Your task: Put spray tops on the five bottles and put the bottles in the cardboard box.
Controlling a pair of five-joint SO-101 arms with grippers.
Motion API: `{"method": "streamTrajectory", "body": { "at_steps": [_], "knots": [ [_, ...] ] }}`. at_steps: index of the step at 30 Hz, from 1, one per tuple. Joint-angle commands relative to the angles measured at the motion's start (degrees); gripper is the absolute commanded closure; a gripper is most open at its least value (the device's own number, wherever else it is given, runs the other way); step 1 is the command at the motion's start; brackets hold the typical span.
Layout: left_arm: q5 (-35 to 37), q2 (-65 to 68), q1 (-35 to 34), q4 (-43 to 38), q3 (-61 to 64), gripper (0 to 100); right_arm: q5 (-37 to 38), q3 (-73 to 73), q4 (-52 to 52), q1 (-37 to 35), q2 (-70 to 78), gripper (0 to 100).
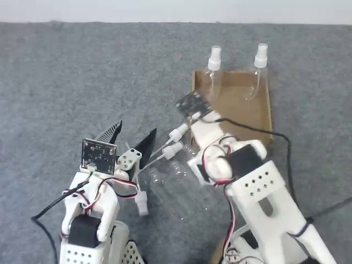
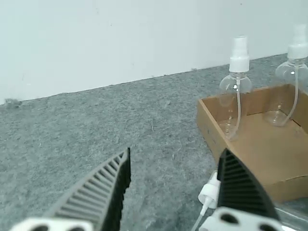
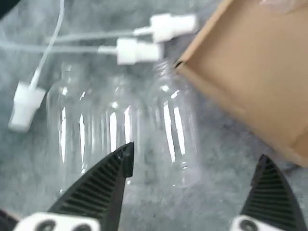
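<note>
Pincers [image 2: 176, 154] [image 3: 196, 153] spread, two boxed bottles [image 1: 213, 77] [image 1: 254, 82], three bare bottles [image 3: 72, 125] [image 3: 115, 125] [image 3: 173, 134], three spray tops [image 3: 171, 25] [image 3: 137, 50] [image 3: 23, 103]

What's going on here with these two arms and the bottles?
Two capped bottles stand in the box. Three bare bottles lie on the table beside three loose tops. The right end effector hovers open over the bare bottles; the left end effector is open and empty nearby.
</note>
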Motion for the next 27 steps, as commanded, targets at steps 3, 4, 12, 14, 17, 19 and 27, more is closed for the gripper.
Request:
{"method": "streamTrajectory", "body": {
  "at_steps": [3, 4, 12, 14, 17, 19, 27],
  "knots": [
    [-0.53, -0.53, -2.20, 3.43, -2.51, 73, 1.14, 1.05, 0.40, -3.74, -1.98, 67.1],
    [-1.49, -0.53, -3.87, 6.33, -2.95, 73, 1.23, 1.32, 0.40, -3.74, -1.98, 67.1],
    [-1.93, -0.53, -15.91, 7.82, 0.66, 73, 3.43, 4.31, -0.04, -3.82, -1.98, 67.0],
    [-1.93, -0.53, -16.26, 6.07, 2.33, 73, 3.43, 4.92, -0.13, -4.97, -1.98, 67.0],
    [-1.93, -0.53, -16.35, 4.92, 3.38, 73, 3.52, 6.42, -1.63, -8.22, -1.89, 67.0],
    [-1.93, -0.53, -16.35, 5.01, 3.38, 73, 3.52, 7.56, -2.68, -9.36, -1.89, 67.1],
    [-1.93, -0.53, -16.26, 5.10, 3.56, 73, 3.52, 8.18, -5.49, -9.27, 2.77, 67.1]
  ]
}}
